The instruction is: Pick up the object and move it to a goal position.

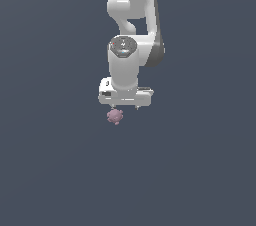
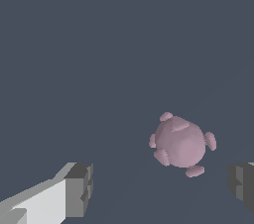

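The object [image 1: 115,116] is a tiny dusty-pink round blob with small knobs, lying on the dark grey floor just below the white arm's hand in the exterior view. In the wrist view the object [image 2: 181,142] lies beyond the fingertips and closer to one finger than the other, not between them. My gripper [image 2: 161,188] is open and empty, its two grey fingertips [image 2: 79,188] wide apart. In the exterior view the gripper [image 1: 125,107] is mostly hidden under the white hand, slightly to the exterior view's right of the object.
A plain dark grey surface [image 1: 50,170] fills both views. The white arm [image 1: 132,20] rises behind the hand toward the top of the exterior view. No other objects or goal marker show.
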Controlling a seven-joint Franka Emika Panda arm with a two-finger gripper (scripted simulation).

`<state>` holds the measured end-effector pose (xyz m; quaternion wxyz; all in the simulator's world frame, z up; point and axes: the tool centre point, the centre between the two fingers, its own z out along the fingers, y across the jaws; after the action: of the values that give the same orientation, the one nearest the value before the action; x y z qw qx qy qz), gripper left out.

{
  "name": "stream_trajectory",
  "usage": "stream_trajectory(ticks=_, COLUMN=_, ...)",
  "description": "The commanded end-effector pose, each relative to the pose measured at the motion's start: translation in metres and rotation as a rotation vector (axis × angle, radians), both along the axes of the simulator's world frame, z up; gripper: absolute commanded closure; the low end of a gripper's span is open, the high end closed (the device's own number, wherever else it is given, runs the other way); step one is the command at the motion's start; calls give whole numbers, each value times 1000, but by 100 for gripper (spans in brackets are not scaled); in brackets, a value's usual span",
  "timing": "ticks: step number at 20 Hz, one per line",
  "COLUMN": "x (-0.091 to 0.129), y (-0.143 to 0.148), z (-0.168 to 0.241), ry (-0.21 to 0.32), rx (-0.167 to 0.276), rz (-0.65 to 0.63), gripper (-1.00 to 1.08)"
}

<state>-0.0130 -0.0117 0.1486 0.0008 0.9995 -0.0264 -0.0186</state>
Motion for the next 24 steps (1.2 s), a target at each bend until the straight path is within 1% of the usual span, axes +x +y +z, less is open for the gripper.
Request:
stream_trajectory(ticks=1, x=0, y=0, z=0, ry=0, rx=0, rz=0, gripper=-92)
stream_trajectory(ticks=4, x=2, y=-4, z=5, ry=-7, rx=-2, rz=-11, gripper=-92)
stream_trajectory(ticks=10, x=11, y=-23, z=24, ry=-38, rx=-7, rz=-59, gripper=-92)
stream_trajectory(ticks=17, x=11, y=-22, z=23, ry=-37, rx=-7, rz=-58, gripper=-92)
stream_trajectory(ticks=24, x=5, y=-28, z=7, ry=-37, rx=-5, rz=-132, gripper=-92)
